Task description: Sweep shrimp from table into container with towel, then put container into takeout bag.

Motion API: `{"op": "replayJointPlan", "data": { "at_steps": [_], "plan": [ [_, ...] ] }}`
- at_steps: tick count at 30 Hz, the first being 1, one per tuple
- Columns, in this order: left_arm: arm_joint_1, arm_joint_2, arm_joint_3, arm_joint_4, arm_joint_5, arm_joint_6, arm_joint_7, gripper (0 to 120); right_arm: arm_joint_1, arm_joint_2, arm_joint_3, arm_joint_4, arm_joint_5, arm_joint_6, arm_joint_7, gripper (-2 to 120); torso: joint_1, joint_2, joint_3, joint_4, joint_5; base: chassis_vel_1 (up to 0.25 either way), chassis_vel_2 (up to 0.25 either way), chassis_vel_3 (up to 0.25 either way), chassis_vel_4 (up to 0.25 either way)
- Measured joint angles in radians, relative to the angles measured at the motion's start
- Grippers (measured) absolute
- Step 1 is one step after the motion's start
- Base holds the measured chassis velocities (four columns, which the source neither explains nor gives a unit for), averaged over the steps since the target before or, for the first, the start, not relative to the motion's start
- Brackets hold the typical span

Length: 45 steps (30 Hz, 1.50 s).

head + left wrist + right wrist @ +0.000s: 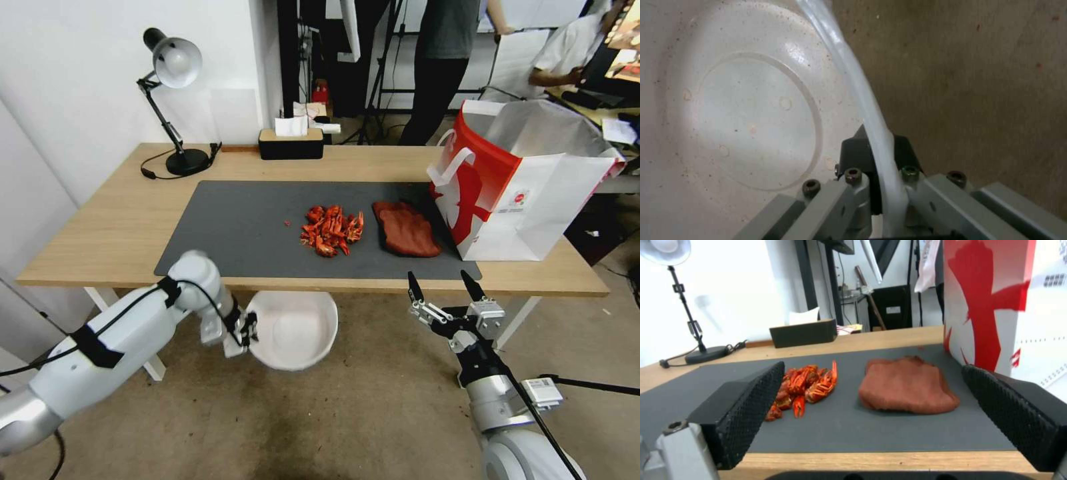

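A heap of red-orange shrimp (330, 231) (803, 386) lies mid-mat on the table (127, 220). Just right of it rests the rust-red towel (407, 229) (906, 389). The red and white takeout bag (517, 187) (996, 303) stands open at the table's right end. Below the table's front edge my left gripper (248, 331) (882, 150) is shut on the rim of the white container (293, 328) (751, 110), which hangs empty over the floor. My right gripper (445, 288) (871, 413) is open in front of the table edge, level with the towel and apart from it.
A desk lamp (172, 100) and a black tissue box (291, 141) stand at the table's back. One stray red bit (287, 223) lies left of the heap. People stand in the room behind.
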Motion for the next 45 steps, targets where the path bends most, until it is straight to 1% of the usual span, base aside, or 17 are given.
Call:
{"op": "replayJointPlan", "data": {
  "at_steps": [6,7,9,10,12,14,15,16,19,20,22,24,30,33,38,40,45],
  "plan": [
    [0.005,0.024,0.02,-0.062,0.015,0.014,0.0,0,0.041,-0.039,-0.014,-0.014,0.085,-0.015,0.056,100,0.0,0.0,0.0,0.0002,-0.0001,0.0,0.0,0.0,0.0],
    [0.009,0.026,0.024,-0.077,0.018,0.018,0.0,0,0.066,-0.068,-0.023,-0.028,0.118,-0.009,0.093,100,0.0,0.0,0.0,0.0003,-0.0002,0.0,0.0,0.0,0.0],
    [0.009,0.025,0.026,-0.084,0.019,0.018,0.0,0,0.079,-0.085,-0.027,-0.036,0.132,-0.006,0.111,100,0.0,0.0,0.0,0.0003,-0.0002,0.0,0.0,0.0,0.0],
    [0.006,0.022,0.034,-0.096,0.023,0.019,0.0,0,0.109,-0.121,-0.035,-0.052,0.155,-0.001,0.145,100,0.0,0.0,0.0,0.0005,-0.0001,0.0,0.0,0.0,0.0],
    [0.0,0.017,0.042,-0.1,0.025,0.02,0.001,0,0.121,-0.136,-0.037,-0.059,0.162,0.0,0.156,100,0.0,0.0,0.0,0.0004,-0.0001,0.0,0.0,0.0,0.0],
    [-0.061,-0.02,0.11,-0.083,0.023,0.02,-0.001,0,0.161,-0.196,-0.033,-0.086,0.188,0.003,0.194,100,0.0,0.0,0.0,0.0006,0.0001,0.0,0.0,0.0,0.0],
    [-0.061,-0.02,0.11,-0.083,0.023,0.02,-0.001,0,0.161,-0.196,-0.033,-0.086,0.188,0.003,0.194,100,0.0,0.0,0.0,0.0006,0.0001,0.0,0.0,0.0,0.0],
    [-0.099,-0.051,0.148,-0.058,0.015,0.017,-0.003,0,0.171,-0.222,-0.022,-0.097,0.198,0.004,0.211,100,0.0,0.0,0.0,0.0001,0.0002,0.0,0.0,0.0,0.0],
    [-0.131,-0.083,0.181,-0.038,0.005,0.014,-0.004,0,0.201,-0.258,-0.017,-0.117,0.209,0.002,0.231,100,0.0,0.0,0.0,-0.0017,-0.0007,0.0,0.0,0.0,0.0],
    [-0.146,-0.097,0.194,-0.03,0.004,0.014,-0.004,0,0.241,-0.291,-0.025,-0.143,0.221,-0.005,0.244,100,0.0,0.0,0.0,-0.0009,0.0001,0.0,0.0,0.0,0.0],
    [-0.15,-0.1,0.197,-0.028,0.003,0.014,-0.003,0,0.259,-0.305,-0.032,-0.155,0.227,-0.011,0.251,100,0.0,0.0,0.0,-0.0006,0.0006,0.0,0.0,0.0,0.0],
    [-0.159,-0.103,0.205,-0.016,0.001,0.015,-0.002,0,0.343,-0.367,-0.065,-0.211,0.261,-0.029,0.277,100,0.0,0.0,0.0,0.0007,-0.0003,0.0,0.0,0.0,0.0],
    [-0.158,-0.088,0.205,-0.009,-0.001,0.015,-0.001,0,0.44,-0.44,-0.114,-0.286,0.315,-0.059,0.293,100,0.0,0.0,0.0,0.0003,0.0,0.0,0.0,0.0,0.0],
    [-0.156,-0.086,0.204,-0.002,-0.002,0.016,0.0,0,0.526,-0.485,-0.184,-0.348,0.379,-0.106,0.302,100,0.0,0.0,0.0,0.0001,-0.0003,0.0,0.0,0.0,0.0],
    [-0.156,-0.089,0.202,0.006,-0.004,0.017,0.0,0,0.598,-0.5,-0.241,-0.386,0.4,-0.135,0.314,100,0.0,0.0,0.0,0.0,-0.0002,0.0,0.0,0.0,0.0],
    [-0.155,-0.089,0.2,0.012,-0.005,0.017,0.0,0,0.663,-0.504,-0.283,-0.415,0.403,-0.171,0.35,100,0.0,0.0,0.0,0.0002,-0.0002,0.0,0.0,0.0,0.0],
    [-0.15,-0.085,0.195,0.017,-0.004,0.016,0.0,0,0.734,-0.51,-0.343,-0.445,0.439,-0.232,0.417,100,0.0,0.0,0.0,0.0001,-0.0006,0.0,0.0,0.0,0.0]
  ]
}}
